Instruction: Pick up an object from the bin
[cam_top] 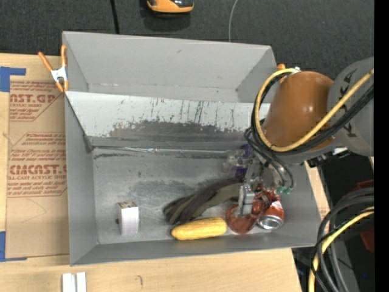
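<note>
My gripper (247,204) hangs low at the bin's front right, its fingers pointing down onto a crushed red and silver can (265,212). A dark red floppy piece (238,221) lies just left of the can, under the fingertips. A dark brown-grey cloth or glove (197,202) stretches out to the left of the gripper. In front of that cloth lies a yellow corn cob (199,229). Whether anything sits between the fingers is hidden by the wrist and cables.
A small white block (128,218) stands at the bin's front left. The arm with its orange dome and yellow-black cables reaches in over the right wall. The bin's sloped back and left walls rise steeply.
</note>
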